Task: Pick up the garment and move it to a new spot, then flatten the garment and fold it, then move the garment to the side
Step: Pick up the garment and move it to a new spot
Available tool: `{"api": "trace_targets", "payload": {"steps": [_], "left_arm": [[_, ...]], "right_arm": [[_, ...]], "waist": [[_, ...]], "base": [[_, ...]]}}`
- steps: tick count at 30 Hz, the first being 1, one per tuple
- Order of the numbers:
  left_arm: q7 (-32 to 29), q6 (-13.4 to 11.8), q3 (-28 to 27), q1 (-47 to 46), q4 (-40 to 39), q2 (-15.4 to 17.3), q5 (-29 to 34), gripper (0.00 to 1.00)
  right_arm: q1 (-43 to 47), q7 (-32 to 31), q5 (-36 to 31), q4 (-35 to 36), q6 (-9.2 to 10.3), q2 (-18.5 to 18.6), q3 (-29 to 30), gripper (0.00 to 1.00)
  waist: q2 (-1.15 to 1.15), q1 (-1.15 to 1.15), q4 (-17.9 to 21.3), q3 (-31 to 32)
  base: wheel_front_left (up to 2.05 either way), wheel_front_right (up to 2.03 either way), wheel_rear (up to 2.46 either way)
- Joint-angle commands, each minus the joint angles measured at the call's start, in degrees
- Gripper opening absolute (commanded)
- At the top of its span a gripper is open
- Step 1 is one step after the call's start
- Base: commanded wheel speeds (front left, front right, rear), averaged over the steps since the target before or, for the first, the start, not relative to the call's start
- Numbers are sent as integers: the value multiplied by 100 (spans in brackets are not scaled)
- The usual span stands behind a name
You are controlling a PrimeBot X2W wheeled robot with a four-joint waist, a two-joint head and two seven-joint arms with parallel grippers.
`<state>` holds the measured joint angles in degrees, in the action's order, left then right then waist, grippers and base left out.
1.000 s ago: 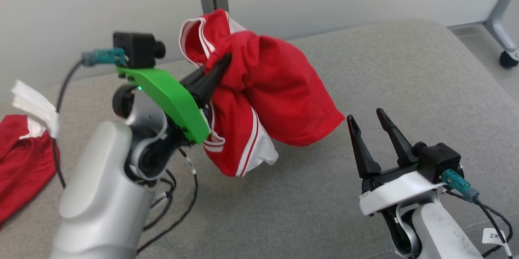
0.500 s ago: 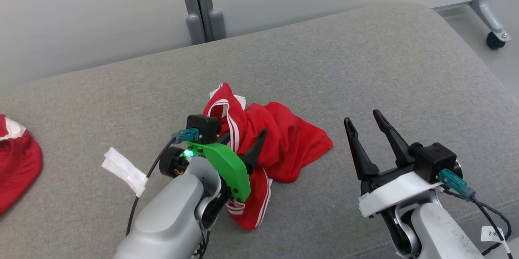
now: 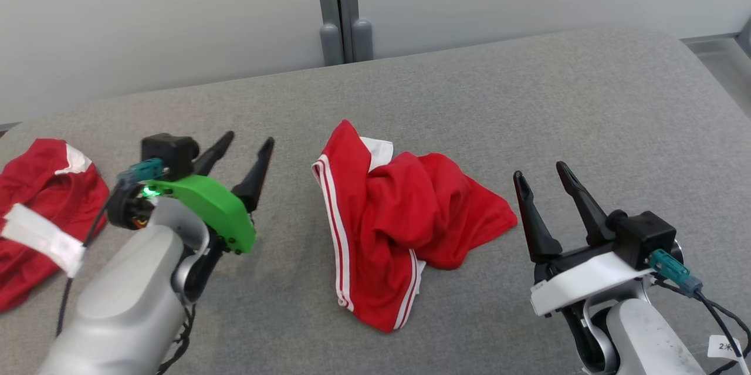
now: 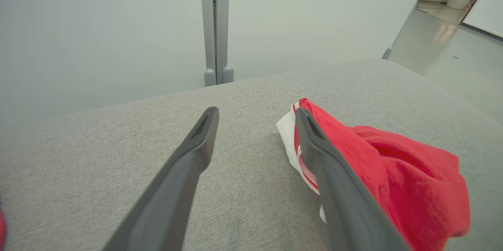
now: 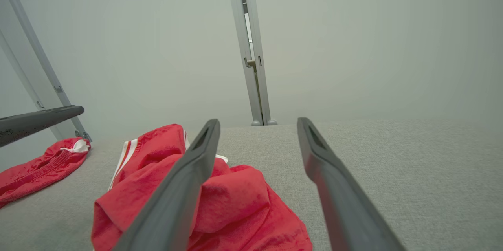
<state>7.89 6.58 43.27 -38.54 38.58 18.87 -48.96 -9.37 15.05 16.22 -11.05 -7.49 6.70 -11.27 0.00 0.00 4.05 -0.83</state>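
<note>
**Garment (image 3: pixel 399 228) down mid-surface, both grippers empty**

You've got it lying crumpled on the grey surface (image 3: pixel 528 99), between the grippers and touching neither. Its long axis runs near-to-far along the white-striped edge, with the far end peaked. A loose lobe spills toward the right gripper (image 3: pixel 540 170), whose jaws are spread, just beside it. The left gripper (image 3: pixel 249 138) has its jaws spread too, near the striped edge. A second red garment (image 3: pixel 41 187) lies far left.

Bright even light, soft shadows, sharp
</note>
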Motion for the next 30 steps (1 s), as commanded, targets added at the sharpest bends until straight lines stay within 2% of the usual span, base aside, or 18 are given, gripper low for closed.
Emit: {"api": "trace_targets", "payload": {"steps": [1,5,9,12,14,18,21,25,30], "left_arm": [[117,-81,-95,145,-137,143,-37,100],[519,-424,-449,543,-752,530,-81,100],[716,-861,-961,1219,-1429,703,-16,100],[735,-1183,-1667,1812,-2072,709,511,100],[728,-1281,-2246,2385,-2546,437,850,100],[724,-1195,-3083,3283,-3155,-75,1635,100],[724,-980,-3457,3732,-3277,-513,2058,100],[725,-659,-3800,3909,-3207,-914,2446,100],[725,-390,-4118,3862,-3100,-1209,2854,100]], "right_arm": [[96,18,-44,19,0,13,21,100],[107,18,-56,54,0,53,35,100],[113,19,-66,97,0,85,54,100],[154,19,-71,140,0,91,95,100],[210,18,-71,160,0,109,146,100],[302,19,-57,150,0,131,205,100],[361,19,-33,123,0,157,230,100],[364,18,-39,109,0,168,218,100],[263,18,-38,108,0,188,185,100]], "waist": [[0,0,-91,42],[0,0,-176,70],[0,0,-185,80],[0,0,-165,72],[0,0,-142,67],[0,0,-106,67],[0,0,-101,60],[0,0,-108,47],[0,0,-100,59]], "base": [[0,0,0],[0,0,0],[0,0,0],[0,0,0],[0,0,0],[0,0,0],[0,0,0],[0,0,0],[0,0,0]]}}
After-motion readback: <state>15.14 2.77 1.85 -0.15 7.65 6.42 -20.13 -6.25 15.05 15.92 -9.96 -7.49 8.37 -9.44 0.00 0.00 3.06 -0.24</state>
